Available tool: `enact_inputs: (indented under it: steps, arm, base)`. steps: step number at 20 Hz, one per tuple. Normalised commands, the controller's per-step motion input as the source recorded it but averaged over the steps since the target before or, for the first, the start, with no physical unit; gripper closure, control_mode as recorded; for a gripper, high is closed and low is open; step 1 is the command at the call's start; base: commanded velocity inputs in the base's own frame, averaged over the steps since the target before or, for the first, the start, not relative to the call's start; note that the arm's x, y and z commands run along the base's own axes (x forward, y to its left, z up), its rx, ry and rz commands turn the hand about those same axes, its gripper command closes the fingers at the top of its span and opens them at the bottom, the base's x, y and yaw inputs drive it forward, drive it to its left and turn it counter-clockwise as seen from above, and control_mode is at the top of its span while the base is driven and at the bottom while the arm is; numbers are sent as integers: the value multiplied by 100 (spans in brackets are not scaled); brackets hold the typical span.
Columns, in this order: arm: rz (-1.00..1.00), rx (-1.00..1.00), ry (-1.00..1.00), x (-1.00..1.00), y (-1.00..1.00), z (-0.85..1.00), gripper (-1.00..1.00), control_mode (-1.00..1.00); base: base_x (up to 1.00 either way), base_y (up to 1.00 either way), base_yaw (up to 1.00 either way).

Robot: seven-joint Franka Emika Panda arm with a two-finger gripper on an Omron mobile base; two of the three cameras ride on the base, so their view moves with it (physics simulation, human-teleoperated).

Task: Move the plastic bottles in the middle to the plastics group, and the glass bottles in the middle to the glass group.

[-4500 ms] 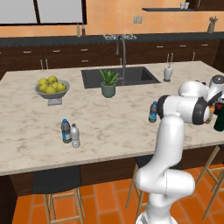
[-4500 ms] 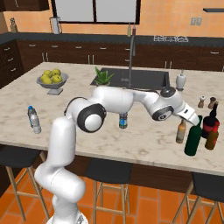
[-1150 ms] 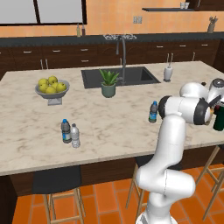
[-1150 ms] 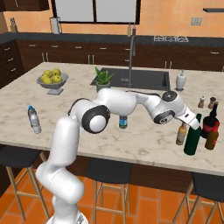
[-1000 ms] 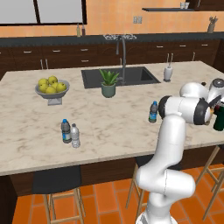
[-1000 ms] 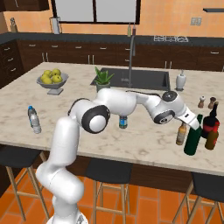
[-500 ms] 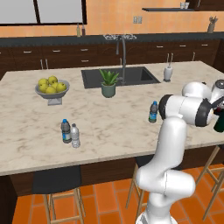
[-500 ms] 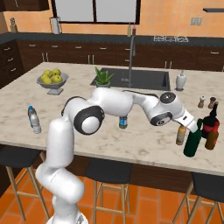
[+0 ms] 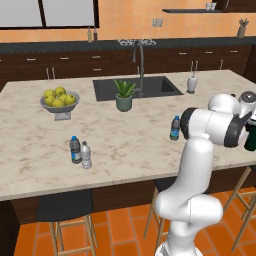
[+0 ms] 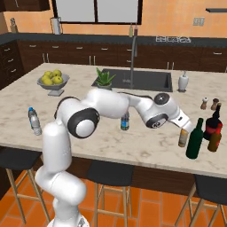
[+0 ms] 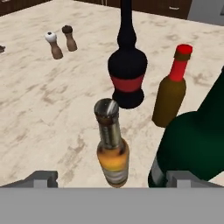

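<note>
Plastics group: dark blue-capped bottle and white-capped bottle are standing together at the left of the bench, presumably as the drop spot.
Water bottle: is waiting mid-bench, upright, untouched.
End effector: is hovering over the amber bottle, fingertips spread either side, nothing pinched; likely backing away from the bottles.
Green bottle: is standing just beside the amber one; clipping risk.
Glass group: black bottle is standing near, beyond them.
</note>
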Motion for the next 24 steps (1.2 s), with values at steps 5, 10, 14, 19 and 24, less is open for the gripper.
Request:
enact_inputs:
  steps: [5, 10, 14, 19, 24]
  arm:
    - [1, 0, 0, -22, 28, 32, -100, -100]
    - [15, 0, 5, -25, 81, 16, -100, -100]
    - [25, 0, 13, -6, 100, 7, -100, -100]
    - [26, 0, 16, 0, 100, 0, -100, -100]
    - [25, 0, 13, 21, 87, 2, -100, -100]
  base:
    - [0, 0, 0]
    - [0, 0, 0]
    - [0, 0, 0]
    - [0, 0, 0]
    - [0, 0, 0]
